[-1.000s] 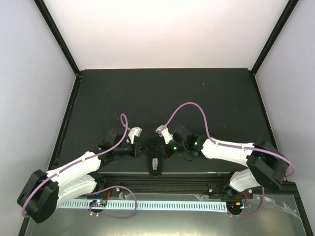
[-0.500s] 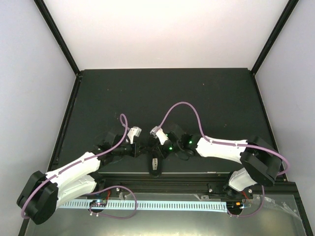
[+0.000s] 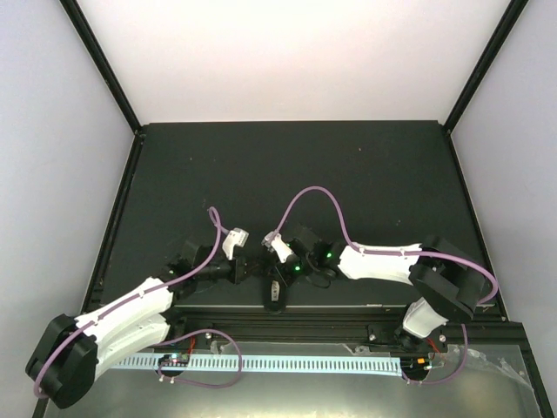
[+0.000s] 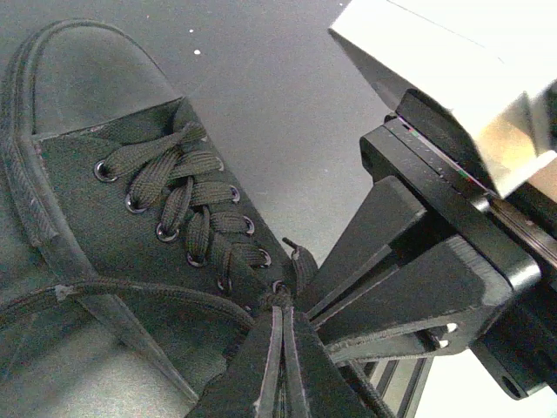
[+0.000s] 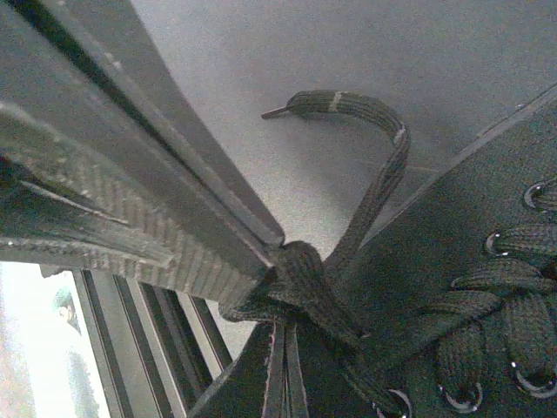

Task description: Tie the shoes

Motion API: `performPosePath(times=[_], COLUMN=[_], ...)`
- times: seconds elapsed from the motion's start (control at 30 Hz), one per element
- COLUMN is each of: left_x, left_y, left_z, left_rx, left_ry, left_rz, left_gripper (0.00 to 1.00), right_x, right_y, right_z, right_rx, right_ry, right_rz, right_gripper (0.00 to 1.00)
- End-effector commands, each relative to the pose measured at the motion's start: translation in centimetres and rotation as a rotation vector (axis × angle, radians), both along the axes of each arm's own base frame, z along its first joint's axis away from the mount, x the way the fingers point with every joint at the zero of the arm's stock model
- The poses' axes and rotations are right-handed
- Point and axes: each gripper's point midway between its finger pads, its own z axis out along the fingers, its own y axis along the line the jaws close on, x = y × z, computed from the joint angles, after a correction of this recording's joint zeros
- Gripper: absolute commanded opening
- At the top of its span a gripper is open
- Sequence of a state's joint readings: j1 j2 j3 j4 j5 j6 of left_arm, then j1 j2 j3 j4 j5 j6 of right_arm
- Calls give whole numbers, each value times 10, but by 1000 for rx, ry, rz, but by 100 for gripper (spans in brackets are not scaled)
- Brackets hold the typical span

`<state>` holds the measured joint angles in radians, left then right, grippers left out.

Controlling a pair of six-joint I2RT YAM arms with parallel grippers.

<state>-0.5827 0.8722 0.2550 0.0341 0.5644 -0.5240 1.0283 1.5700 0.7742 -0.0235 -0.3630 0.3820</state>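
The small black shoe [image 3: 274, 296] lies at the table's near edge, its pale patch facing up; the left wrist view shows its toe and laced eyelets [image 4: 187, 209]. My left gripper [image 3: 254, 270] and right gripper [image 3: 271, 268] meet tip to tip just above it. The left gripper [image 4: 285, 306] is shut, pinching lace at the top eyelets, and the right gripper's black fingers [image 4: 392, 261] press in beside it. In the right wrist view the right gripper [image 5: 283, 329] is shut on a bunched piece of lace [image 5: 300, 279]. A free lace end [image 5: 383, 157] curls up over the table.
The dark table [image 3: 287, 174] stretches back to white walls. A metal rail [image 3: 287, 313] runs along the near edge right beside the shoe. Purple cables [image 3: 318, 205] loop above both wrists.
The right gripper has moved a little left and down over the shoe, and the left gripper has hardly moved. Both stayed shut.
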Motion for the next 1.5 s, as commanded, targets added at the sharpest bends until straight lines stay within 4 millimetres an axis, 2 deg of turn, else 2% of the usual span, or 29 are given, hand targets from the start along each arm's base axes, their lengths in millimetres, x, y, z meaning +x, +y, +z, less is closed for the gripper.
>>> performPosePath(times=[0.0, 0.3, 0.63, 0.9, 1.47], left_x=[3, -5, -6, 3, 5], left_y=[-4, -1, 1, 16, 4], left_z=[16, 3, 2, -19, 0], left_rx=[-47, -22, -14, 92, 12], left_ry=[-86, -63, -74, -40, -72], left_rz=[-26, -46, -46, 50, 11], left_gripper=[1, 2, 1, 2, 2], right_x=[9, 17, 21, 22, 14], right_y=[-6, -6, -4, -6, 3], right_z=[-1, 9, 9, 18, -2], right_rx=[-12, 40, 46, 80, 45], right_ry=[-15, 4, 10, 7, 49], right_rz=[-77, -175, -204, -229, -157], right_gripper=[2, 2, 2, 2, 1])
